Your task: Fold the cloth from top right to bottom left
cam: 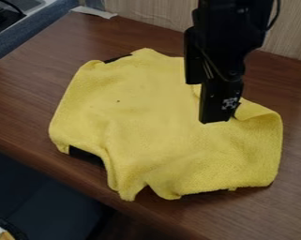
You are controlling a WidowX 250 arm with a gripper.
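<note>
The black gripper [220, 102] hangs down over the upper right part of the yellow cloth [153, 122], its lower end at the cloth's edge. Beside that end the edge is raised and curls over, with a fold running toward the right corner. The cloth lies spread and rumpled on the brown table, with wavy lower edges. The gripper hides part of the cloth's upper right edge.
The wooden table [27, 93] has its front edge running from left to lower right. A pale wall [153, 14] stands behind it. Dark patches show under the cloth's edges, and a grey-blue ledge is at upper left.
</note>
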